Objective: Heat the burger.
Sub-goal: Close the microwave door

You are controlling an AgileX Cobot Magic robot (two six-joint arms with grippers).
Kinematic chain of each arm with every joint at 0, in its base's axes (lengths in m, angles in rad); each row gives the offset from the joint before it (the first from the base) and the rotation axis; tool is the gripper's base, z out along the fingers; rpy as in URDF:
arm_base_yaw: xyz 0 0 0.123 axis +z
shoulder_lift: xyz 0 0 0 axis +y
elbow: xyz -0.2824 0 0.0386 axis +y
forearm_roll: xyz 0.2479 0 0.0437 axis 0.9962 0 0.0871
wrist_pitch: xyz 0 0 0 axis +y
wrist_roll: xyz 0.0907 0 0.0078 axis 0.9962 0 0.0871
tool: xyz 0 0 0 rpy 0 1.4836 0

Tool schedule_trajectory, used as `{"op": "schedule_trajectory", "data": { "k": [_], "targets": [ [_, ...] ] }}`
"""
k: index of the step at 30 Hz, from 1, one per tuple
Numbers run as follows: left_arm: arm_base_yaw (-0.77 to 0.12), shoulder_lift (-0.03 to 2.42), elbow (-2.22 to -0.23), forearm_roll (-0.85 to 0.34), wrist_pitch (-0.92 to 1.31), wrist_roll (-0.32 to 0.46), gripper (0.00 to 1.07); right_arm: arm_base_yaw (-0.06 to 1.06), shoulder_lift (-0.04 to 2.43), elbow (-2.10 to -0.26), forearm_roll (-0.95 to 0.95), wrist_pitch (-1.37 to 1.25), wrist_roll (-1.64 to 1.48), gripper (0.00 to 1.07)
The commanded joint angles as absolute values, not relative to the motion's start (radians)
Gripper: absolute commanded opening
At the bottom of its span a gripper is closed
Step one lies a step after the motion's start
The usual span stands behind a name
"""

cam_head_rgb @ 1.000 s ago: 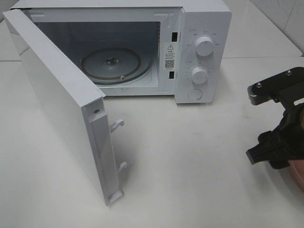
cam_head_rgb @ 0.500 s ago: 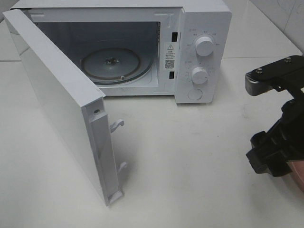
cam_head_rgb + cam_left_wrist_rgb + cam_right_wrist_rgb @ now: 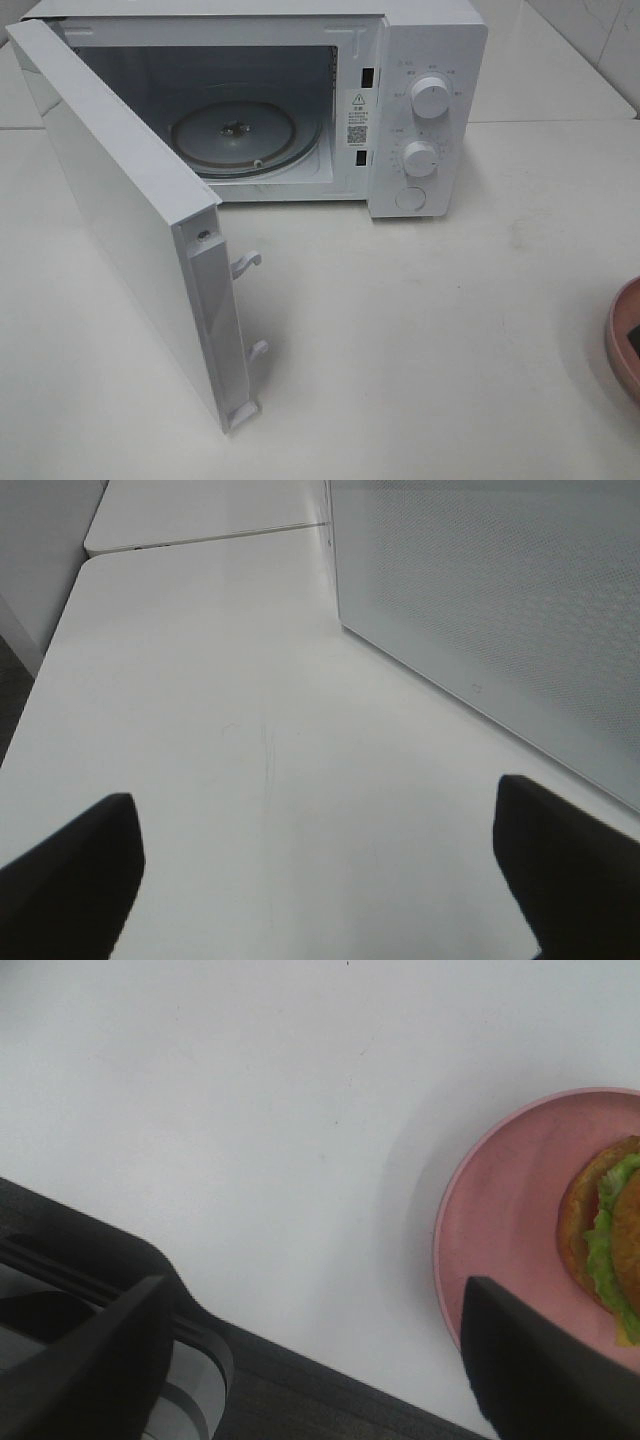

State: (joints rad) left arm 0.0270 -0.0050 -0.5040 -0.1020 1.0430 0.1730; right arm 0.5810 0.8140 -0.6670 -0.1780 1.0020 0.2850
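Right fingers spread wide, empty, beside the burger; it looks soft and squashy, so grip the bun's sides gently.

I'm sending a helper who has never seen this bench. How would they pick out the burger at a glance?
Start at the white microwave with its door swung open, then look along the white table to its right edge, where a pink plate lies. The burger sits on that plate: a golden-brown bun with a green lettuce frill, the only food in view.
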Motion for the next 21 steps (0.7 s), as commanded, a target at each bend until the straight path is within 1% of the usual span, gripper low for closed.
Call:
{"op": "schedule_trajectory", "data": {
  "k": [1,5,7,9,10,13,15,16,18,21],
  "targets": [
    [0.029,-0.024,-0.505,-0.103,1.044,0.175,0.87,0.577,0.707,-0.67,-0.176,1.046,0.259,0.76],
    [0.029,-0.024,-0.505,-0.103,1.044,0.175,0.87,0.577,0.629,-0.67,-0.176,1.059,0.254,0.76],
    [0.029,-0.024,-0.505,-0.103,1.044,0.175,0.87,0.573,0.543,-0.67,-0.177,1.067,0.226,0.76],
    [0.029,-0.024,-0.505,-0.103,1.044,0.175,0.87,0.564,0.524,-0.67,-0.174,1.07,0.217,0.76],
    [0.029,-0.024,-0.505,-0.103,1.044,0.175,0.87,0.531,0.491,-0.67,-0.164,1.071,0.208,0.76],
    [0.029,-0.024,-0.505,-0.103,1.044,0.175,0.87,0.506,0.476,-0.67,-0.158,1.074,0.199,0.76],
    [0.029,-0.024,-0.505,-0.103,1.044,0.175,0.87,0.412,0.421,-0.67,-0.123,1.077,0.152,0.76],
    [0.029,-0.024,-0.505,-0.103,1.044,0.175,0.87,0.412,0.421,-0.67,-0.123,1.077,0.152,0.76],
    [0.029,-0.024,-0.505,-0.103,1.044,0.175,0.87,0.357,0.378,-0.67,-0.096,1.077,0.122,0.76],
    [0.029,-0.024,-0.505,-0.103,1.044,0.175,0.87,0.331,0.338,-0.659,-0.08,1.075,0.119,0.76]
  ]
}}
